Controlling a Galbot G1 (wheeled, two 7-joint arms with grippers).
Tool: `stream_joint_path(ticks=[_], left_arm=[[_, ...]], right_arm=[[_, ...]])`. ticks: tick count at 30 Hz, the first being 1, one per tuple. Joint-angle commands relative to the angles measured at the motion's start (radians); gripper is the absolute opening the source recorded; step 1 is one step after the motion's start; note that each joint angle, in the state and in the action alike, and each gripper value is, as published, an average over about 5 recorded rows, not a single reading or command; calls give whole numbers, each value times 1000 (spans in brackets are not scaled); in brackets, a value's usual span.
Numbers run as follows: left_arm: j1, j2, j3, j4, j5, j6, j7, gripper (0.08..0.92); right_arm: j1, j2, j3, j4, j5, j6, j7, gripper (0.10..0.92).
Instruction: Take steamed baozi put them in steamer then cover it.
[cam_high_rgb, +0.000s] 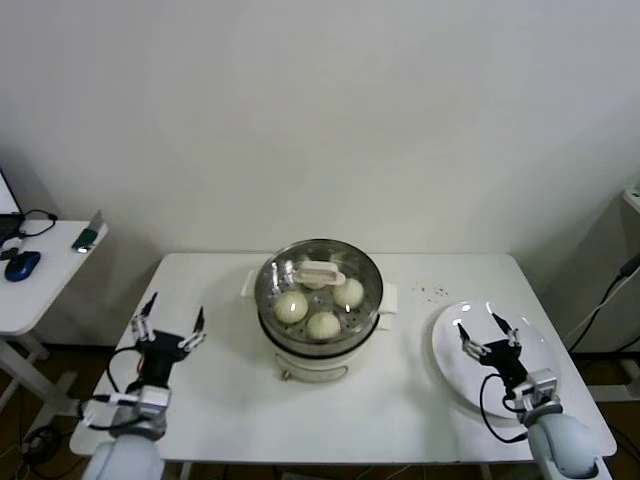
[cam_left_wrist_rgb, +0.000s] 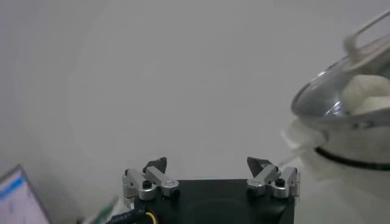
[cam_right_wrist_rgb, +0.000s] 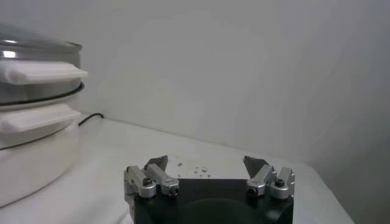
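Three baozi (cam_high_rgb: 322, 306) show plainly through the glass cover (cam_high_rgb: 318, 280), and I take a fourth to be tucked under its cream bar handle (cam_high_rgb: 318, 272), though I cannot see it clearly. All sit on the perforated tray inside the steel steamer (cam_high_rgb: 318, 330), which stands mid-surface on its white base. With the cover seated on the pot rim, I judge the task essentially finished. My left tool (cam_high_rgb: 169, 327) hovers over the surface (cam_high_rgb: 230, 400) to the left of the steamer, well apart from it, fingers spread wide and gripping nothing. My right tool (cam_high_rgb: 490, 334) hangs above the bare white plate (cam_high_rgb: 450, 365) on the right, equally wide open and equally empty. In the left wrist view the pot and a bun under glass show off to one side; in the right wrist view the side handle of the base (cam_right_wrist_rgb: 36, 117) sits near. If I had to lift the cover again, I would pinch the bar handle across its narrow width: the glass looks heavy, slick and breakable, and its metal rim offers no purchase. The buns look soft and easily dented, so I would close on them gently around the widest part. A scatter of dark crumbs (cam_high_rgb: 432, 292) lies between pot and plate.
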Motion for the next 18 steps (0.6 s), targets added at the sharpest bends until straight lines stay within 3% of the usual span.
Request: stream_joint_path(ticks=[1,18], left_arm=[[96,-107,-160,130,-293,-254,-5,823],[78,-88,-147,143,-267,-255,11,823]], right_arm=[[-23,14,1,35,24,14,-20,823],[-37,41,0,51,-1,25,-19,823]])
